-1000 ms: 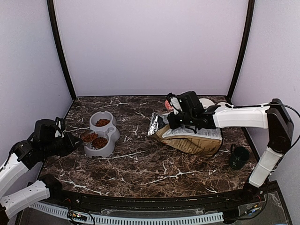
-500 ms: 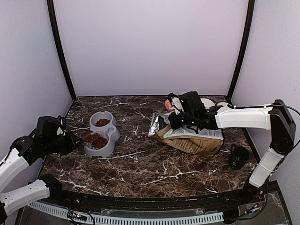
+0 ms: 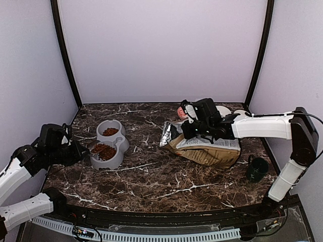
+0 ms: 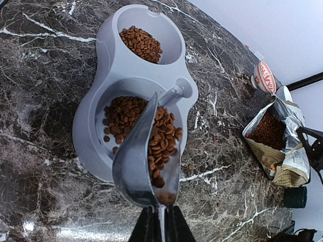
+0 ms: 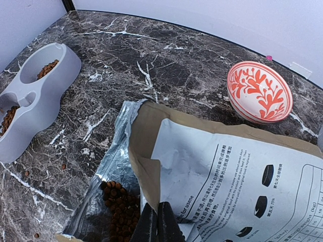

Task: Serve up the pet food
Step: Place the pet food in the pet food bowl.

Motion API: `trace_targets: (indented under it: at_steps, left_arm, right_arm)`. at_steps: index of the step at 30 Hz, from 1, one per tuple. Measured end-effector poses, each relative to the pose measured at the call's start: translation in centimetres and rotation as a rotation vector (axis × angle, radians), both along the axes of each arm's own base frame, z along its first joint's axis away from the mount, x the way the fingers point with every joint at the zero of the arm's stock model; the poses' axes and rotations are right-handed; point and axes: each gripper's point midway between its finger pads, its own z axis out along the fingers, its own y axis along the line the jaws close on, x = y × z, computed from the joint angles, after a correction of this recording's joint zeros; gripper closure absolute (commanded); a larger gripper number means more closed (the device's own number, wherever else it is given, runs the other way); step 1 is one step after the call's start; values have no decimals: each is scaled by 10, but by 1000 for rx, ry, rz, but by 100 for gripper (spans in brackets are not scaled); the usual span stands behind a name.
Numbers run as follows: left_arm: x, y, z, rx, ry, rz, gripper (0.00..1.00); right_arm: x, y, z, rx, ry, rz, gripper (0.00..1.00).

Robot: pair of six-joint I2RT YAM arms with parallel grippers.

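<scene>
The pet food shows as reddish-brown kibble [image 4: 160, 138] lying in a grey scoop [image 4: 136, 161]. My left gripper [image 4: 160, 216] is shut on the scoop's handle. The scoop is tilted over the near cup of the grey double bowl [image 4: 101, 50], where more kibble [image 4: 118, 115] lies. The far cup also holds kibble [image 4: 141, 43]. In the top view my left gripper [image 3: 75, 150] is just left of the double bowl [image 3: 122, 145]. My right gripper [image 5: 157, 216] is shut on the open edge of the dog-food bag [image 5: 227, 166], and kibble [image 5: 115, 206] shows inside its mouth.
A red-patterned white bowl [image 5: 260, 91] stands behind the bag. A dark green cup [image 3: 257, 169] sits at the right edge of the table. Stray pellets [image 4: 191, 166] lie on the marble between bowl and bag. Side walls close in the table.
My left gripper has stayed beside the double bowl with the scoop. The right arm and the bag have not moved.
</scene>
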Motion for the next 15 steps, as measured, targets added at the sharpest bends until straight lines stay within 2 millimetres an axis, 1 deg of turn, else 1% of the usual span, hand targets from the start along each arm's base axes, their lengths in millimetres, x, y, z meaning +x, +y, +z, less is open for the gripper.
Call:
trace_targets:
  at_steps: [15]
  left_arm:
    - [-3, 5, -6, 45, 29, -2, 100]
  right_arm:
    - [0, 0, 0, 0, 0, 0, 100]
